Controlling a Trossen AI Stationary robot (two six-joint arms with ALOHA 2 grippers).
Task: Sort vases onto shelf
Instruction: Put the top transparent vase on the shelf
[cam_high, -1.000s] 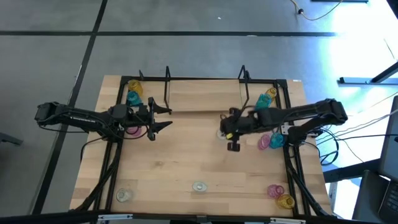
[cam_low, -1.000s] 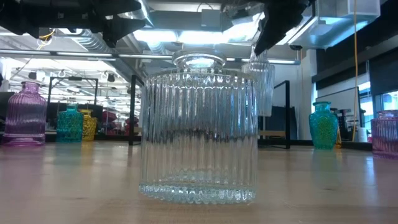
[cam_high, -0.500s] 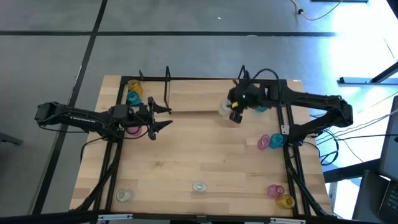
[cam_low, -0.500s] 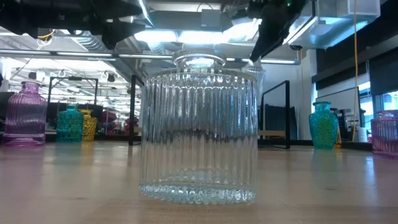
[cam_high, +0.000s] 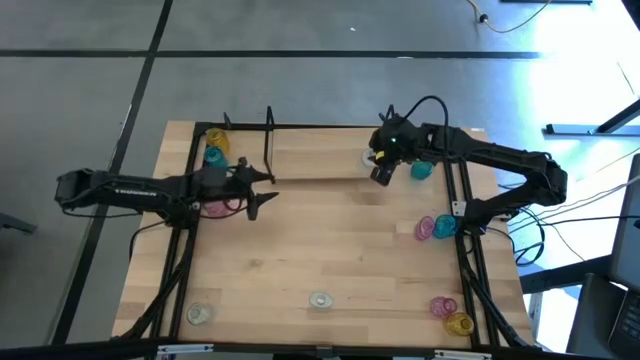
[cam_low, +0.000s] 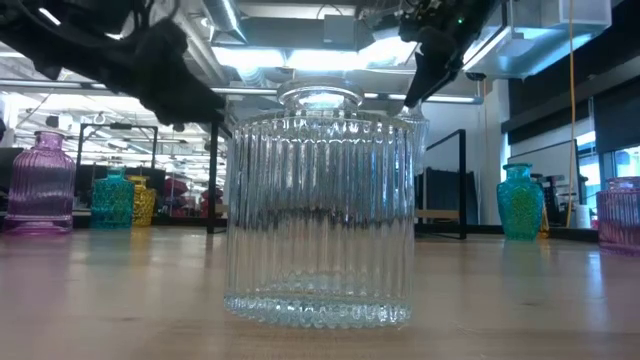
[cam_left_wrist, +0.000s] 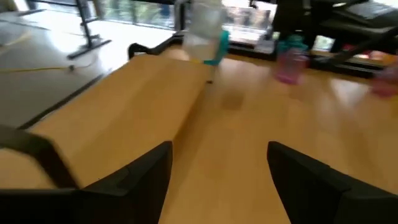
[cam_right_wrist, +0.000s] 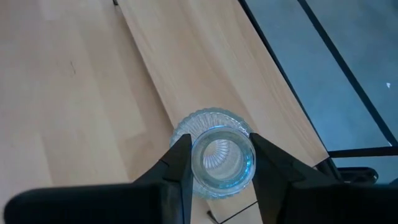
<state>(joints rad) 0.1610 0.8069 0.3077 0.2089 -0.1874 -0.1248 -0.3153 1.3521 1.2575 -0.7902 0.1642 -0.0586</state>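
Note:
My right gripper (cam_high: 378, 166) is shut on a clear ribbed vase (cam_right_wrist: 214, 127), which hangs over the right end of the shelf (cam_high: 320, 155), a low light-wood board with a black wire frame at each short end. In the low view this vase (cam_low: 416, 116) shows high up, half hidden behind a clear vase (cam_low: 318, 210) standing close to the camera. My left gripper (cam_high: 256, 192) hovers open over the table's left part, beside the shelf's left end, with nothing between its fingers (cam_left_wrist: 155, 171). My right gripper pinches the clear vase's neck (cam_right_wrist: 221, 154) between its two fingers, one on each side, just below the open mouth. The fingers come slanting down from above. The vase hangs upright below them, lifted clear above the shelf board (cam_right_wrist: 205, 68).
A yellow vase (cam_high: 216, 139) and a teal one (cam_high: 213, 157) stand far left, a pink one (cam_high: 213, 208) under my left arm. A teal vase (cam_high: 421, 170), a pink and teal pair (cam_high: 434, 227), a pink and yellow pair (cam_high: 450, 314) stand right. Two clear vases (cam_high: 320, 299) stand near.
My right gripper has carried the clear vase from the middle of the table toward the far edge, to above the shelf's right end, the vase staying upright and clear. My left gripper has sunk a little and tipped, still open.

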